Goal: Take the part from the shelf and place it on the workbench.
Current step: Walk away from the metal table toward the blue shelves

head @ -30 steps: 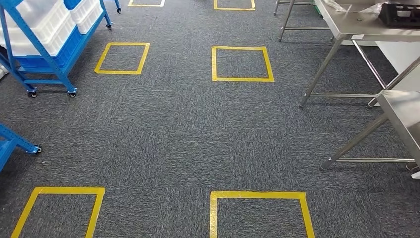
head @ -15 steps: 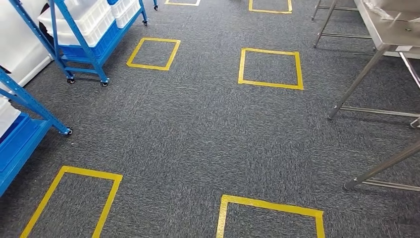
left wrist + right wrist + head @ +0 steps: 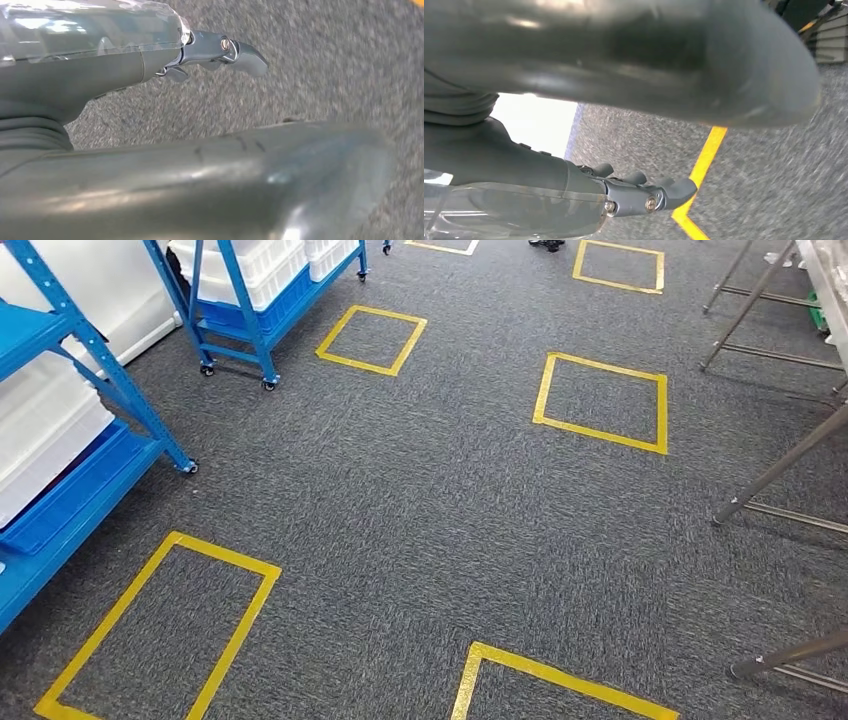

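Observation:
A blue wheeled shelf (image 3: pixel 112 375) stands at the left edge of the head view, carrying a white bin (image 3: pixel 45 430) above a blue tray (image 3: pixel 70 500). What lies in the bin is hidden. A second blue shelf (image 3: pixel 245 305) with white bins stands farther back on the left. Steel legs of the workbench (image 3: pixel 780 465) cross the right edge. My left hand (image 3: pixel 100 80) hangs over the carpet, fingers (image 3: pixel 225 50) stretched out, holding nothing. My right hand (image 3: pixel 499 160) also hangs with fingers (image 3: pixel 659 192) extended and nothing in them.
Grey carpet carries several yellow tape squares, one near left (image 3: pixel 165 630), one ahead (image 3: pixel 600 400), one near the far shelf (image 3: pixel 372 340). More steel bench legs (image 3: pixel 750 285) stand at the back right. Open carpet lies between the shelves and the benches.
The whole picture has shifted: the camera has turned left. The blue shelves now fill more of the left side and the steel benches have slid toward the right edge.

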You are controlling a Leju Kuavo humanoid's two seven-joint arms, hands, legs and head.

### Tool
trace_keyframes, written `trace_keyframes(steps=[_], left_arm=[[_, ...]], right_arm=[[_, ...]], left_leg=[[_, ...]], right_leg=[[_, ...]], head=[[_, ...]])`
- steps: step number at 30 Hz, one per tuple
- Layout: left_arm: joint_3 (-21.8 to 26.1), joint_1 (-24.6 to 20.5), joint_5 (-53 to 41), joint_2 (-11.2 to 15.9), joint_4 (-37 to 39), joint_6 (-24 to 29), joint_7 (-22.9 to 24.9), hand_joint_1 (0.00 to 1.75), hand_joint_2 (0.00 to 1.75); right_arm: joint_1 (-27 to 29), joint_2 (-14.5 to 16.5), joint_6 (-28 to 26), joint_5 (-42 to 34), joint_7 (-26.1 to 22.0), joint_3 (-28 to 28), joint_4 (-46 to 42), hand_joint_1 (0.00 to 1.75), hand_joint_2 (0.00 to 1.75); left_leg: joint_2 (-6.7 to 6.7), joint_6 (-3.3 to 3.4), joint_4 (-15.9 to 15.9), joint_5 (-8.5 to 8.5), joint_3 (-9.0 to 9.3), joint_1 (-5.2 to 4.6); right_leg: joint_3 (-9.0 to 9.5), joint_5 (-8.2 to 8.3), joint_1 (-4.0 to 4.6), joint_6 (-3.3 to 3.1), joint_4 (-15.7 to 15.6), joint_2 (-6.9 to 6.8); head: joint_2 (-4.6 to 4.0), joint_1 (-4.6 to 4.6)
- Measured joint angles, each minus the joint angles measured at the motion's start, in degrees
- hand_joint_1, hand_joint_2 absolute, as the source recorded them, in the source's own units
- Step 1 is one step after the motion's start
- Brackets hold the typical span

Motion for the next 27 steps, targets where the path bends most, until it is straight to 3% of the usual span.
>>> trace_keyframes(steps=[2,3,4,5,7,9,11,14,16,18,20,21,22,24,26,27], left_arm=[[0.0,0.0,-0.3,0.0,0.0,-0.2,0.0,0.0,0.0],[0.0,0.0,-0.4,0.0,0.0,-0.2,0.0,0.0,0.0],[-0.1,0.1,-0.4,0.0,0.0,-0.3,0.0,0.0,0.0],[-0.1,0.1,-0.5,0.0,0.0,-0.3,0.0,0.0,0.0],[-0.2,0.1,-0.7,0.0,0.0,-0.4,0.0,0.0,0.0],[-0.2,0.1,-0.7,0.0,0.0,-0.5,0.0,0.0,0.0],[-0.3,0.2,-0.8,0.1,0.0,-0.6,-0.1,0.0,0.0],[-0.3,0.3,-0.8,0.1,0.0,-0.7,-0.1,0.0,0.0],[-0.3,0.3,-0.8,0.2,0.0,-0.8,0.0,0.0,0.0],[-0.4,0.3,-1.1,0.3,0.0,-1.2,0.1,0.0,0.0],[-0.6,0.3,-1.4,0.4,0.0,-1.5,0.2,0.0,0.0],[-0.7,0.4,-1.5,0.4,0.0,-1.6,0.3,0.0,0.0],[-0.8,0.4,-1.6,0.5,0.0,-1.6,0.3,0.0,0.0],[-1.0,0.4,-1.7,0.6,0.0,-1.7,0.4,0.0,0.0],[-1.3,0.3,-1.9,0.7,0.0,-1.9,0.4,0.0,0.0],[-1.3,0.2,-2.0,0.7,0.0,-2.0,0.4,0.0,0.0]], right_arm=[[0.2,0.0,0.0,0.0,0.0,0.0,0.0,0.0,0.0],[0.3,0.0,0.0,0.0,-0.1,0.0,0.0,0.0,0.0],[0.3,0.0,0.0,0.0,-0.1,0.0,0.0,0.0,0.0],[0.4,-0.1,0.0,0.0,-0.2,0.0,0.0,0.0,0.0],[0.5,-0.1,0.0,0.0,-0.3,0.0,0.0,0.0,0.0],[0.4,-0.2,0.0,-0.1,-0.3,0.0,0.0,0.0,0.0],[0.2,-0.2,0.0,-0.1,-0.4,0.0,0.0,0.0,0.0],[0.1,-0.2,0.0,-0.1,-0.4,0.0,0.0,0.0,0.0],[0.1,-0.1,0.0,-0.1,-0.3,0.0,0.0,0.0,0.0],[0.4,-0.1,0.0,-0.3,0.0,-0.1,0.0,0.0,0.0],[0.6,-0.1,0.0,-0.4,0.2,-0.1,0.0,0.0,0.0],[0.6,-0.1,0.0,-0.5,0.2,-0.1,0.0,0.0,0.0],[0.6,-0.1,0.0,-0.6,0.2,-0.1,0.0,0.0,0.0],[0.6,-0.1,0.0,-0.8,0.2,-0.1,0.0,0.0,0.0],[0.5,-0.1,-0.1,-0.9,0.2,-0.2,0.0,0.0,0.0],[0.5,-0.1,-0.1,-0.9,0.2,-0.3,0.0,0.0,0.0]], left_leg=[[-1.4,0.12,0.1,0.09,-0.21,-0.15],[-2.18,0.1,0.2,0.08,-0.25,-0.18],[-2.99,0.04,0.4,0.04,-0.24,-0.18],[-3.77,-0.07,0.6,-0.03,-0.21,-0.16],[-5.09,-0.48,1.0,-0.23,-0.34,-0.2],[-6.04,-1.1,1.2,-0.25,-0.74,-0.21],[-6.73,-1.68,1.1,-0.11,-1.06,-0.08],[-7.09,-1.96,0.9,-0.04,-1.19,-0.03],[-6.08,-2.19,1.6,-0.52,-1.36,-0.07],[-2.94,-2.85,10.0,-4.94,-5.3,0.11],[-0.71,-3.49,18.2,-8.31,-9.27,0.4],[-0.48,-3.61,17.3,-7.3,-8.77,0.48],[0.01,-3.64,14.2,-5.43,-7.08,0.53],[2.52,-3.36,5.8,-1.94,-2.62,0.37],[4.08,-2.7,1.6,-0.77,-0.6,0.08],[3.75,-2.35,1.4,-0.83,-0.67,-0.07]], right_leg=[[-3.42,-2.52,-0.11,0.08,6.7,1.09],[-3.99,-2.05,-0.11,0.08,7.5,1.23],[-3.5,-0.47,-0.13,0.03,6.1,1.41],[-2.04,1.88,-0.17,-0.06,2.7,1.85],[1.12,5.22,-0.31,-0.31,-4.7,4.0],[2.23,5.83,-0.23,-0.63,-7.6,5.11],[2.23,5.91,-0.01,-1.02,-7.7,4.31],[2.29,5.95,0.03,-1.28,-7.8,3.95],[2.49,6.2,-0.18,-1.8,-8.2,3.23],[2.64,6.3,-0.15,-2.64,-8.7,1.15],[2.68,6.11,0.1,-2.97,-8.8,-1.02],[2.77,6.02,0.11,-2.89,-8.7,-1.71],[2.92,5.9,0.1,-2.75,-8.7,-2.37],[3.35,5.59,0.26,-2.29,-8.7,-3.57],[3.68,5.29,0.52,-1.68,-8.6,-4.61],[3.8,5.21,0.59,-1.35,-8.6,-5.13]], head=[[0.0,0.01],[0.0,0.01],[0.0,0.01],[0.0,0.01],[0.0,0.01],[0.0,0.01],[0.0,0.01],[0.0,0.01],[0.0,0.01],[0.0,-0.02],[0.0,-0.04],[0.0,-0.04],[0.0,-0.04],[0.0,-0.04],[0.0,-0.03],[0.0,-0.03]])
